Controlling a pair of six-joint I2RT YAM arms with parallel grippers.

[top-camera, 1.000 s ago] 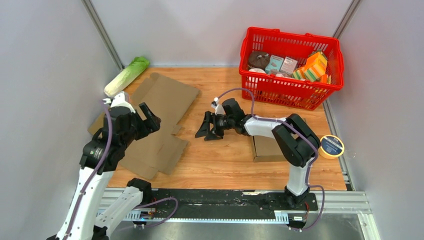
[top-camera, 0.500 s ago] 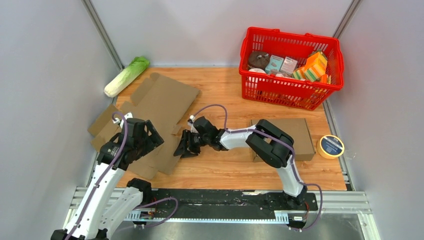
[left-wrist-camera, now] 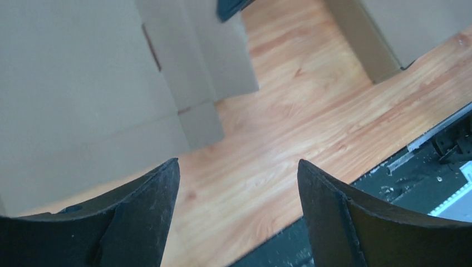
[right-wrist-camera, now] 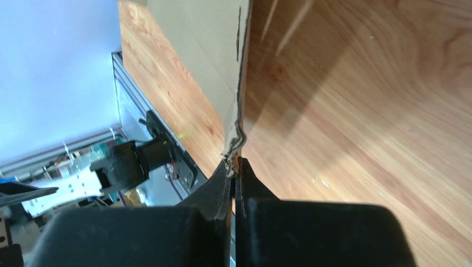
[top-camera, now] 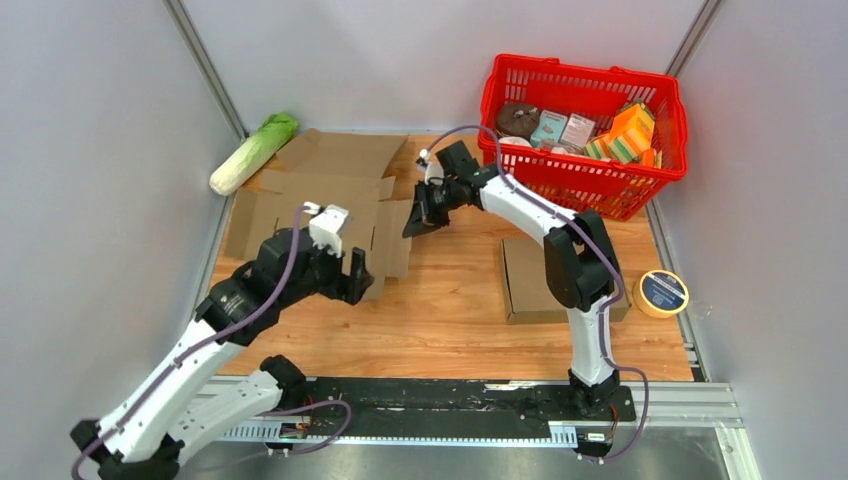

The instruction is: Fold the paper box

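While the paper box (top-camera: 300, 195) is only part-raised, folding has barely begun.
At left-centre of the table (top-camera: 460, 310) the left gripper (top-camera: 352, 278) hangs with jaws wide apart just beside the box's near flap, holding nothing; to the right, the right gripper (top-camera: 418, 215) is pinched tight on a side flap's edge. Walls, flaps and closing look undone.

We see a robotics lab cell: grey partition walls (top-camera: 90, 150), a wooden tabletop (top-camera: 450, 310), an aluminium mounting rail (top-camera: 690, 405).
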